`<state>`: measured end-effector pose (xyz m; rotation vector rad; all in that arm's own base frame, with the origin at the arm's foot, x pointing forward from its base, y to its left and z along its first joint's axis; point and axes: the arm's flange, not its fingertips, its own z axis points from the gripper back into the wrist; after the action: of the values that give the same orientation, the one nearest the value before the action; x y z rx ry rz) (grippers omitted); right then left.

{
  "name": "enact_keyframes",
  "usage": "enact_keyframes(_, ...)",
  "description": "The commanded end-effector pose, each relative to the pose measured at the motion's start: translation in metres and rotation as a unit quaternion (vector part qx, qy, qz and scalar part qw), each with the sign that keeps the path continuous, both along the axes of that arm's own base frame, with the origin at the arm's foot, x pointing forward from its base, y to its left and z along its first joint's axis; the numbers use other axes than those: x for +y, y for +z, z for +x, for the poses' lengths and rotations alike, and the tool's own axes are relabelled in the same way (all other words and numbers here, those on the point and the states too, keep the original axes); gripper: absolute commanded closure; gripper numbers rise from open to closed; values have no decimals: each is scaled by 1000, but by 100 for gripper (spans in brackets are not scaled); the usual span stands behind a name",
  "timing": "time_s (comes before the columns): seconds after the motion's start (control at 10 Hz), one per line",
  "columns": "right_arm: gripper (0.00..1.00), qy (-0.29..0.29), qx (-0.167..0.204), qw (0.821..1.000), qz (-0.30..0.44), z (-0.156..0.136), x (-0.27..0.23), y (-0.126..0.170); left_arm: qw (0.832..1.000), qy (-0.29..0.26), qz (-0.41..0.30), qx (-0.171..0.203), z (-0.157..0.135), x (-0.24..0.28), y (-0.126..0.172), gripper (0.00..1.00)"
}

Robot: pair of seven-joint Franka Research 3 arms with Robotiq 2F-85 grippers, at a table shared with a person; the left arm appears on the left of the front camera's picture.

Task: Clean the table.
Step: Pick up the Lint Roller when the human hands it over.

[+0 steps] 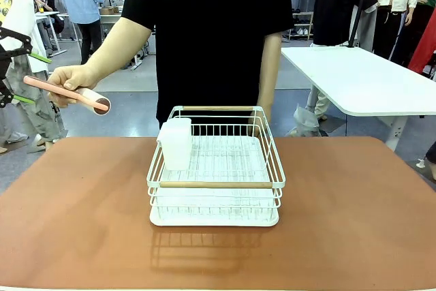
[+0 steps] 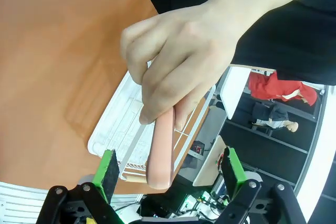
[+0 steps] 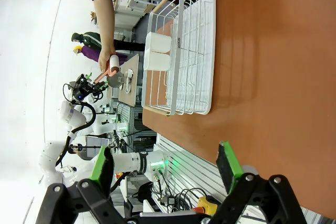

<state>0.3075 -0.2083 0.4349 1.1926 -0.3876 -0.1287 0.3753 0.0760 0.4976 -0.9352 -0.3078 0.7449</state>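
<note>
Left gripper (image 2: 170,174) spread, lower frame. Hand (image 2: 184,61) holds roller (image 2: 160,153) handle between the pads, apparently without contact. Right gripper (image 3: 165,169) spread.

Thing: the table (image 1: 82,223), one large rectangular piece.
Colour: reddish-brown top, even in tone all over.
Surface: smooth with a slight sheen; it takes soft shadows and pale reflections.
Corners: the two far ones are rounded.
Pose: level, long side running left to right across the room.
Landmark: the white wire rack (image 1: 215,168) stands on it, about midway along its width.
Far edge: just behind the rack.
Near side: a broad stretch of top in front of the rack, with the rack's grid-like shadow lying on it.
Left and right: wide stretches of top on either side of the rack.
Near edge: a thin pale rim along the front.
</note>
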Motion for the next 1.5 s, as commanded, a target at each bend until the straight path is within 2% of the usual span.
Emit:
enact_keyframes(0.0,0,2,-7,1000,4,-2,0,4,1000,17,-9,-5,3,-3,4,0)
enact_keyframes(0.1,0,2,-7,1000,4,-2,0,4,1000,16,-11,-6,2,-3,4,3)
enact_keyframes(0.4,0,2,-7,1000,4,-2,0,4,1000,4,-8,-9,2,-6,2,95)
enact_keyframes(0.5,0,2,-7,1000,4,-2,0,4,1000,3,-7,-9,2,-7,1,100)
enact_keyframes(0.7,0,2,-7,1000,4,-2,0,4,1000,2,-5,-8,2,-8,0,100)
enact_keyframes(0.8,0,2,-7,1000,4,-2,0,4,1000,2,-6,-10,2,-8,1,91)
enact_keyframes(0.9,0,2,-7,1000,4,-2,0,4,1000,3,-6,-12,2,-7,1,100)
enact_keyframes(1.4,0,2,-7,1000,4,-2,0,4,1000,3,-5,-14,-1,-10,3,100)
